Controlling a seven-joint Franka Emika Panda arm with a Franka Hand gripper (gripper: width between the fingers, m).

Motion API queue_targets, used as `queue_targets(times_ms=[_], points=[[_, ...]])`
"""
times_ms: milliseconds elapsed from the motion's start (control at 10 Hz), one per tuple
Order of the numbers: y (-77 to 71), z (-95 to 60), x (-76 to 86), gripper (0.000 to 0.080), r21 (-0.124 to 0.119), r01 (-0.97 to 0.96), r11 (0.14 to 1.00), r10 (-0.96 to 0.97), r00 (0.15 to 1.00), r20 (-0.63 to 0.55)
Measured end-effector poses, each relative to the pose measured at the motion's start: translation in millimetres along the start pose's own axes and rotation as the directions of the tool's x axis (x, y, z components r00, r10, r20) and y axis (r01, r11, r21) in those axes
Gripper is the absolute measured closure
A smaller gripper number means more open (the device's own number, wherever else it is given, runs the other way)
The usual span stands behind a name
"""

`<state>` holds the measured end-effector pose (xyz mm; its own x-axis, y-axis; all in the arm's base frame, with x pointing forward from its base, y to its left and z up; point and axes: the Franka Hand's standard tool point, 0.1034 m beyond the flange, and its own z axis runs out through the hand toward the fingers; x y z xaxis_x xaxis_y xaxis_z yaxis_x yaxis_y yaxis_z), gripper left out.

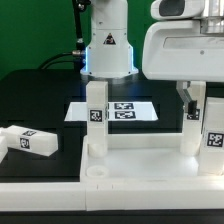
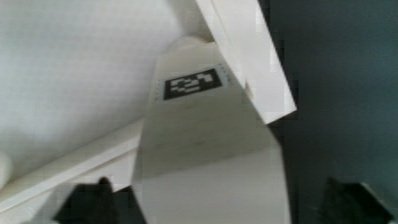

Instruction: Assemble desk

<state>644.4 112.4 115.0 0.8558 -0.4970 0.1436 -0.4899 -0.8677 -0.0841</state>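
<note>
Closest to me is the desk top (image 1: 110, 168) lying on the black table (image 1: 40, 100), with one tagged leg (image 1: 96, 120) standing in it on the exterior view's left. I see the jaws spread either side of another upright leg (image 2: 205, 130) on the right, not pinching it. A spare leg (image 1: 28, 140) lies loose beside the top.

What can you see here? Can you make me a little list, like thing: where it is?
desk top: lying flat at the front
standing leg: upright on the desk top, toward the exterior view's left
second leg: upright, between the gripper's fingers
gripper: open, with gaps on both sides of the second leg
loose leg: lying on the table, at the exterior view's left
marker board: flat, behind the desk top
</note>
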Motion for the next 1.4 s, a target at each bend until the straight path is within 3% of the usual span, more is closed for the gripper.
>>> queue_targets(times_ms=[100,200,400,500,700,900,1100,1200,1300,1400], points=[[0.4,-0.4,-0.7,0.0477,-0.01,-0.103,0.995,0.103,0.995,0.015],[2.1,-2.5,1.4,0.0477,-0.027,-0.191,0.981,0.192,0.981,0.031],[5.1,-2.2,1.0,0.0511,-0.039,-0.448,0.893,0.449,0.894,0.017],[6.8,-1.7,0.3,0.0511,-0.042,-0.578,0.815,0.578,0.816,0.008],[10.6,0.1,-0.5,0.0511,-0.026,-0.856,0.516,0.856,0.516,0.026],[12.5,0.0,-1.7,0.0511,-0.031,-0.952,0.304,0.952,0.302,0.048],[12.1,-0.2,-2.0,0.0511,-0.038,-0.963,0.268,0.963,0.266,0.047],[12.5,-0.2,-0.9,0.0511,-0.031,-0.923,0.383,0.923,0.381,0.051],[13.1,-0.9,2.1,0.0391,-0.018,-0.832,0.554,0.831,0.552,0.06],[13.6,-0.4,2.9,0.0256,-0.007,-0.741,0.672,0.74,0.67,0.065]])
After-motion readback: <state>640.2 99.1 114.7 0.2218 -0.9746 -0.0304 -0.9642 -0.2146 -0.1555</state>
